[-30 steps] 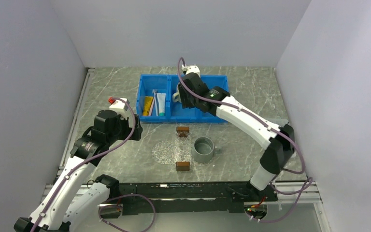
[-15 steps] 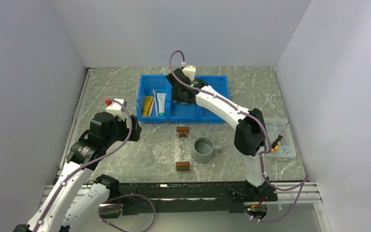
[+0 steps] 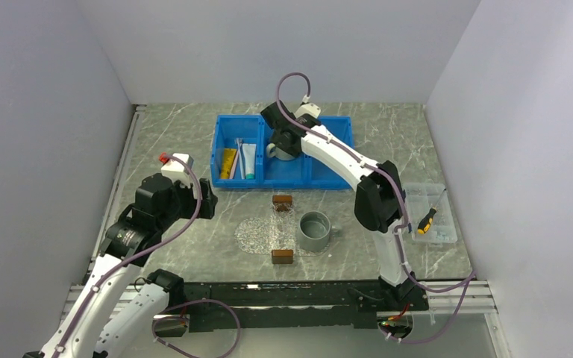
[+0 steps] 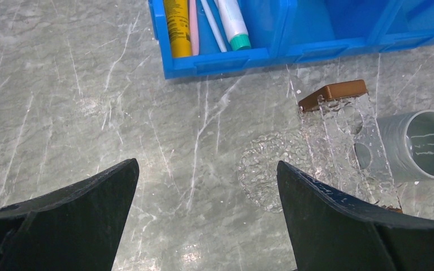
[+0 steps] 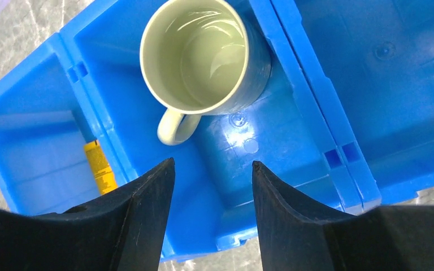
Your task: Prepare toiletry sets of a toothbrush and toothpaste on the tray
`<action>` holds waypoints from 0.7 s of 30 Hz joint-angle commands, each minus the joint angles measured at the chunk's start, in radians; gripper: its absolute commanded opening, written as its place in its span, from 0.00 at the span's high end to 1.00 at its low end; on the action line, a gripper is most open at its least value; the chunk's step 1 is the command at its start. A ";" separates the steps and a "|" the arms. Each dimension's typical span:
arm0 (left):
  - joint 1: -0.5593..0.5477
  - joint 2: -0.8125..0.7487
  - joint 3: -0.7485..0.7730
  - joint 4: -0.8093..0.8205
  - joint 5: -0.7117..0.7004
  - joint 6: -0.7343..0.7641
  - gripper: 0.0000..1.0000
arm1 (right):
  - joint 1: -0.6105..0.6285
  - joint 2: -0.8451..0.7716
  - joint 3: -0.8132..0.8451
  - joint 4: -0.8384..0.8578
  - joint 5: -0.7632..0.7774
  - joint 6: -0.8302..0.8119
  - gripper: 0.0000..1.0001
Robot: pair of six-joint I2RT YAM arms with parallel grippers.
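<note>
The clear glittery oval tray (image 3: 257,233) lies bare on the table; it also shows in the left wrist view (image 4: 271,169). The yellow-orange toothpaste (image 4: 176,25), pink toothbrush (image 4: 193,28), pale toothbrush (image 4: 212,28) and white toothpaste with a teal cap (image 4: 234,22) lie in the left compartment of the blue bin (image 3: 328,179). My left gripper (image 4: 206,164) is open and empty above the table, left of the tray. My right gripper (image 5: 213,162) is open and empty above the bin's middle compartment, near a pale mug (image 5: 203,56). The yellow tube's end (image 5: 100,169) shows beside it.
A grey cup (image 3: 314,230) stands at the tray's right edge. Two small brown blocks (image 3: 282,200) (image 3: 282,256) sit behind and in front of the tray, with a clear ridged strip (image 4: 350,141) between them. A small clear box (image 3: 434,216) with a screwdriver is at the right.
My right arm has folded in and its gripper has moved over the bin's middle compartment above the mug. My left arm has hardly moved.
</note>
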State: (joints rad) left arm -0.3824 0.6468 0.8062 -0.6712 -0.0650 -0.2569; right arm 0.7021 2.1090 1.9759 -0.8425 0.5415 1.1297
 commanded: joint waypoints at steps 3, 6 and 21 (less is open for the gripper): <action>0.004 -0.020 0.006 0.016 0.011 0.002 0.01 | -0.026 0.034 0.035 -0.002 0.018 0.116 0.47; 0.004 -0.020 0.007 0.016 0.014 0.002 0.01 | -0.033 0.055 0.045 -0.016 0.026 0.154 0.48; 0.004 -0.021 0.007 0.017 0.012 0.004 0.01 | -0.084 0.099 0.038 0.068 -0.011 0.168 0.52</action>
State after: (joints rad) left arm -0.3824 0.6365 0.8062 -0.6712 -0.0643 -0.2569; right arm 0.6353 2.2253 1.9976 -0.8337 0.5262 1.2850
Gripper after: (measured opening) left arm 0.992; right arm 0.486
